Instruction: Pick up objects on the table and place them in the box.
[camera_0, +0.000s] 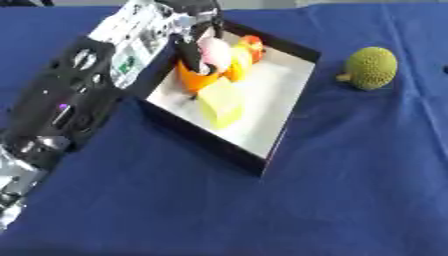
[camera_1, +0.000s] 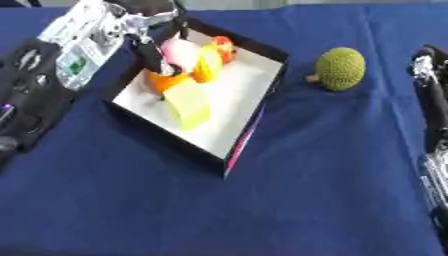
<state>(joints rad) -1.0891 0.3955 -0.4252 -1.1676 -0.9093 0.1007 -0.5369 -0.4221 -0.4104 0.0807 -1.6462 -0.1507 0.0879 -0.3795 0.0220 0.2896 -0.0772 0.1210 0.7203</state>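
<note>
Fingers of the left hand (camera_0: 194, 47) curled around a pale pink object (camera_0: 216, 54) and held it over the far corner of the box (camera_0: 284, 132), above the things already inside. Within the box's white floor lay a yellow block (camera_0: 220, 104), an orange piece (camera_0: 194, 80) and a yellow and red-orange fruit (camera_0: 246, 52) against the far wall. On the blue surface (camera_0: 332, 200), well apart to the right of the box, sat a bumpy green fruit (camera_1: 339, 68). At the right edge stood the right hand (camera_1: 429, 70); whether it was wide or closed could not be told.
</note>
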